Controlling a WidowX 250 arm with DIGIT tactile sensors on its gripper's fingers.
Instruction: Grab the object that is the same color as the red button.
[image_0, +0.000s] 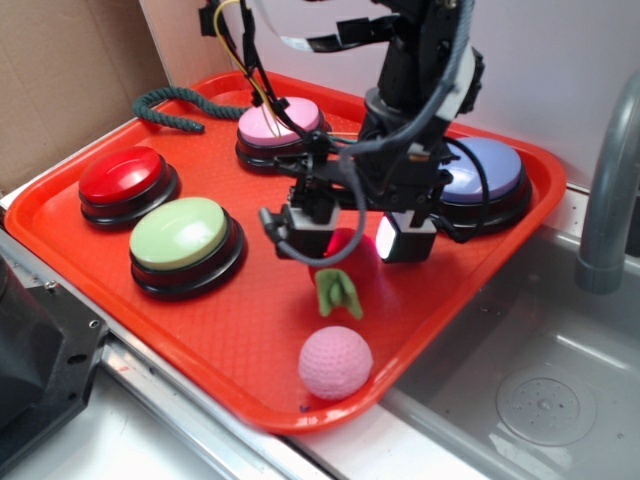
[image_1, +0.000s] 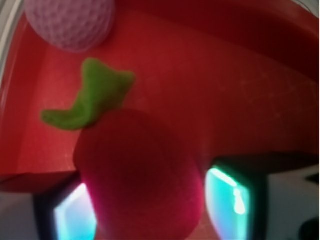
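The orange-red tray (image_0: 120, 265) carries everything, keeping the choices within reach; the red button (image_0: 122, 177) sits near its left corner as the colour reference, beside the green button (image_0: 180, 233); the end effector (image_0: 352, 240) stands low over the tray's middle, fingers either side of the dark-red plush ball (image_1: 145, 175), seemingly grasping it; the ball's green leaf (image_1: 92, 97) points toward the pink golf ball (image_0: 335, 362) at the near edge.

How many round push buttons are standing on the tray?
4. Red button far left, green button beside it, pink button at the back, lavender button behind the arm. Others may be hidden.
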